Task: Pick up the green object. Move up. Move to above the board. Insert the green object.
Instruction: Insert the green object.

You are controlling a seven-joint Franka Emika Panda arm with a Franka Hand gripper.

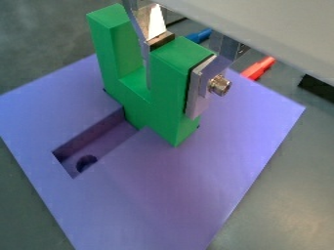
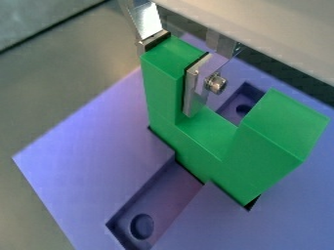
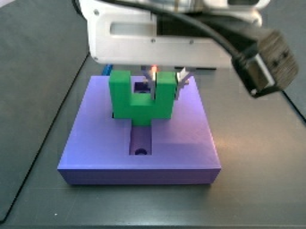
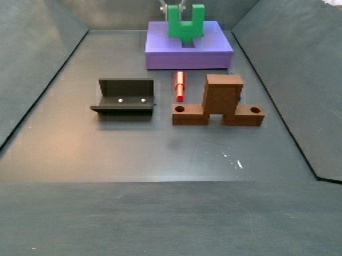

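- The gripper [image 1: 174,61] is positioned over the board [image 1: 229,161], at the far end of the worktop [image 4: 147,150] as seen in a side view.
- The jaws are clenched on the green object [image 1: 146,83]; one leg is pinched between the silver fingers [image 2: 198,83], presumably so that the base faces down towards the recess.
- The green object [image 2: 216,127] is held upright, legs pointing up, base at or just inside the cross-shaped recess [image 1: 98,142]. Whether it is fully seated cannot be told.
- In a side view the green object [image 3: 143,97] is seen centred across the recess arm, with a round hole [image 3: 140,150] left exposed in front of it.
- Judgement: the insertion step is in hand; alignment appears close, and a straight descent is probably called for.
- Risk judged: a slight tilt could jam the base against the recess edges.
- A brown stepped block [image 4: 221,102] and a dark olive open box [image 4: 123,98] are left apart from the board [image 4: 187,45]; a red piece lies close beside it.
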